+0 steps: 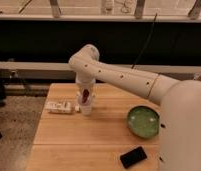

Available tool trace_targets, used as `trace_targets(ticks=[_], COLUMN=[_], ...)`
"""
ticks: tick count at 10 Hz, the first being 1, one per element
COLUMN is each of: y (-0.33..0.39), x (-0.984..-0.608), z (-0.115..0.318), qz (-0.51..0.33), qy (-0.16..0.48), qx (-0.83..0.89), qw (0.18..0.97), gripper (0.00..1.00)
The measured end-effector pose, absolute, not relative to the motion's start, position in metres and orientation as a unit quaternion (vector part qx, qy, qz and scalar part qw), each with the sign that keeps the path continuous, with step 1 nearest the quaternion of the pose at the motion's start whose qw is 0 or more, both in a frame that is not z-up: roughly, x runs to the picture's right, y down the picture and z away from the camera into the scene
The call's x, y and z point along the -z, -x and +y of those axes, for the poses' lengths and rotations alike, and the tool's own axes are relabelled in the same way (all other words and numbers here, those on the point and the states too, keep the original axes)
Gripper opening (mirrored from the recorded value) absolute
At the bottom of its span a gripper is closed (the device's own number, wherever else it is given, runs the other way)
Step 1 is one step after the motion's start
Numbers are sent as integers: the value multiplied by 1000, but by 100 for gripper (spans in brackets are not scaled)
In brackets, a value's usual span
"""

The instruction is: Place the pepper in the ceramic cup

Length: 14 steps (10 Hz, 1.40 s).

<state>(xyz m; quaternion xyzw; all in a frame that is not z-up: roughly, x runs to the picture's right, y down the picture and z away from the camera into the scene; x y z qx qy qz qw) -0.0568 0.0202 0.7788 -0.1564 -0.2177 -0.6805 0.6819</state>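
My gripper hangs straight down from the white arm over the left part of the wooden table. It is part open around the pepper, a small dark-red chili that hangs upright between the fingers. The ceramic cup, plain white, stands directly below. The pepper's lower tip is at about the cup's rim. The gripper hides most of the cup's opening.
A flat white packet lies just left of the cup. A wide green bowl sits at the right of the table. A black phone lies near the front edge. The robot's white body fills the right side.
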Motion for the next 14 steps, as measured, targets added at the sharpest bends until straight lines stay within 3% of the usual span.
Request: trace_targets(ticks=[12,14], y=[56,59], x=[-781,-781], z=[20,21], qz=[-222,-225], qy=[142,139], qx=[684,685], qw=[680,679], gripper=[23,29])
